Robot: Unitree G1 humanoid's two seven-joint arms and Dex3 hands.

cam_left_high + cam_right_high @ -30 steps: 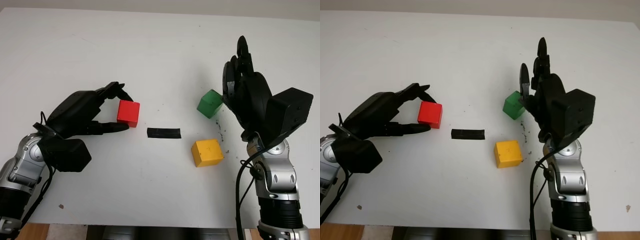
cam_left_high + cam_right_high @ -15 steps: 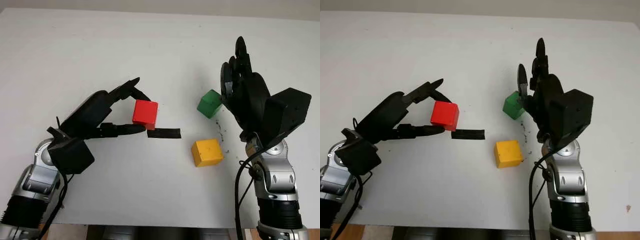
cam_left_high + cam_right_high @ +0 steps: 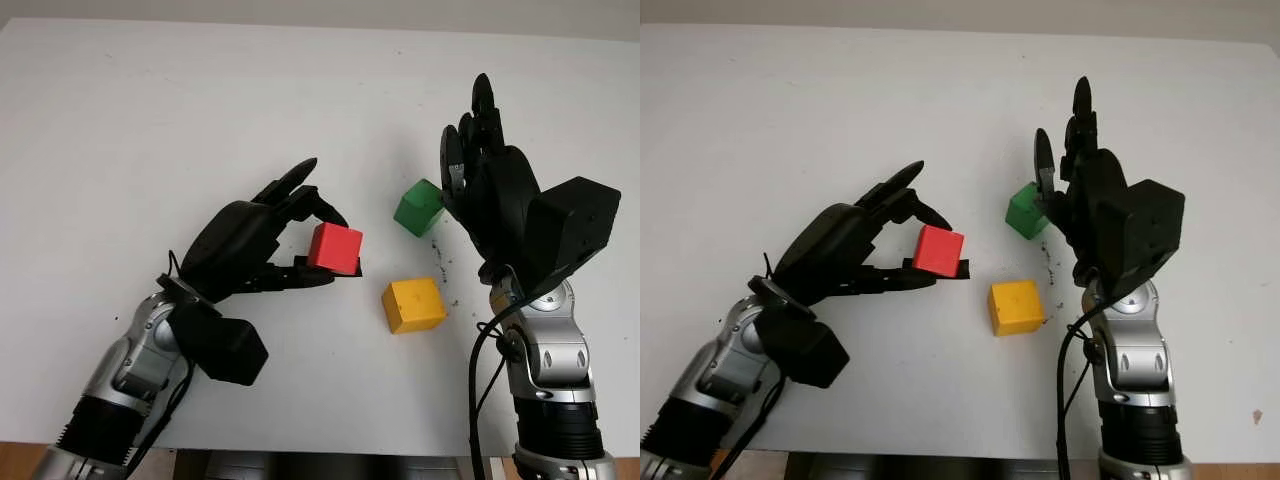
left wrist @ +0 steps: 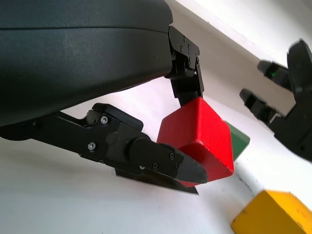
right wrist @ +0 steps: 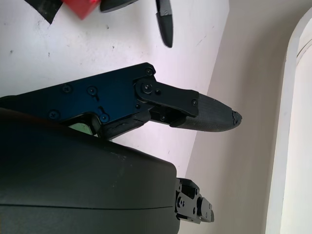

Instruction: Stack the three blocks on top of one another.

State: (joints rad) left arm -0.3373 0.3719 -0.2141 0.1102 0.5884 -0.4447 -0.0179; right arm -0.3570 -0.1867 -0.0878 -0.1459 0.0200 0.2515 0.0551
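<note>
My left hand [image 3: 328, 250] is shut on the red block [image 3: 335, 248] and holds it above the table, over a black tape mark [image 3: 962, 270]. The left wrist view shows the red block [image 4: 200, 136] pinched between the fingers. The yellow block [image 3: 413, 305] sits on the table just right of the red one and nearer to me. Behind the yellow block, the green block [image 3: 419, 207] sits on the table, below and clear of my right hand [image 3: 468, 115]. That hand stands upright and open, with its fingers pointing away from me.
The white table [image 3: 200, 110] stretches wide to the back and left. Its front edge [image 3: 330, 452] runs close below both forearms. Small dark specks [image 3: 440, 262] lie between the green and yellow blocks.
My left hand has carried the red block to the right, from left of the tape mark to above it, closer to the yellow block. The right hand and green block stayed put.
</note>
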